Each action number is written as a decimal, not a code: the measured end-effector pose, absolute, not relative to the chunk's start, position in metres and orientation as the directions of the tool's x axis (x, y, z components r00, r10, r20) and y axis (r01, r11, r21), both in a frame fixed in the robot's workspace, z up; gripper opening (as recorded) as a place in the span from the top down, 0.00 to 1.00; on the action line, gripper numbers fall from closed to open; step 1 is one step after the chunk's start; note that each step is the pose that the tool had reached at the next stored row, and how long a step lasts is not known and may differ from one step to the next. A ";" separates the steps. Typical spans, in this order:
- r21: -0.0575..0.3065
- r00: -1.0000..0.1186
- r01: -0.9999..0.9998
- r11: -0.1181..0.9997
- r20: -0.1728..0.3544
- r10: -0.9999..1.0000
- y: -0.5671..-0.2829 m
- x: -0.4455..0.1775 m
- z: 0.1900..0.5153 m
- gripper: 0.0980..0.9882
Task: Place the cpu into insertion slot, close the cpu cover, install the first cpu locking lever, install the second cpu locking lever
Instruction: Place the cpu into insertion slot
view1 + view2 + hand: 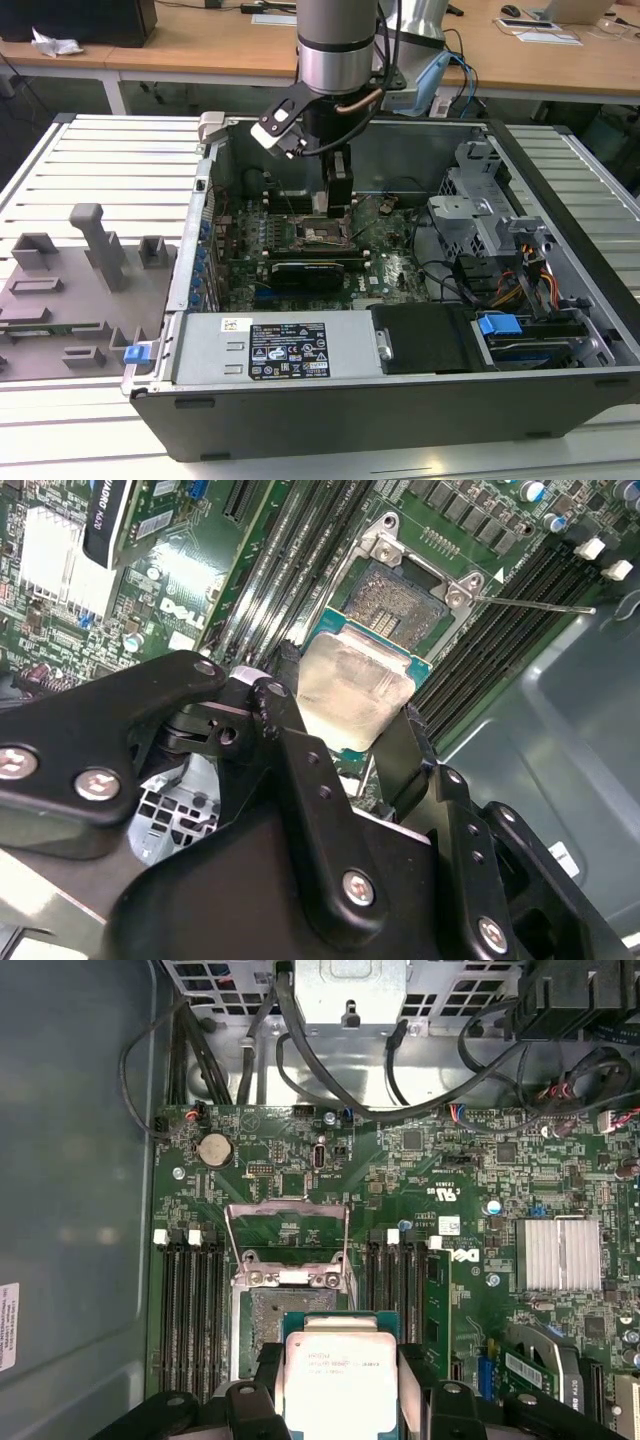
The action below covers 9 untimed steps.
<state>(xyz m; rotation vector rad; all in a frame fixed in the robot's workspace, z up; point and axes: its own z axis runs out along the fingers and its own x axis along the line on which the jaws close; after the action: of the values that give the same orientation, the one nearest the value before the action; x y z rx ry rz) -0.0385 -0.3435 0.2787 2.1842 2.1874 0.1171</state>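
1. Gripper (340,1400), black fingers, pinches flat square silvery-topped cpu (338,1375) just over square black metal-rimmed insertion slot (262,1322).
2. Risk: cpu looks offset vs slot; lowering skewed could bend pins.

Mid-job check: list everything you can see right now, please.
cpu: one, silvery top, in the gripper, partly over the insertion slot
insertion slot: one, black, on the motherboard
cpu cover: one, silvery, swung open
motherboard: one, green, inside the computer case
memory slots: several, black, either side of the insertion slot
graphics card: one, black, on the motherboard
computer case: one, dark grey, on the table
gripper: one, black, shut on the cpu
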 end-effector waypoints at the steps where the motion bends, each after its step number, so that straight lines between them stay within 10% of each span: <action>1: 0.088 -0.002 0.996 0.001 0.019 1.000 -0.343 -0.039 0.279 0.50; 9: 0.088 0.020 0.996 -0.022 0.020 1.000 -0.343 -0.039 0.278 0.50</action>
<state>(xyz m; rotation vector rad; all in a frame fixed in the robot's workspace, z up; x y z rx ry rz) -0.0385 -0.3434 0.2775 2.2079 2.1624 0.1167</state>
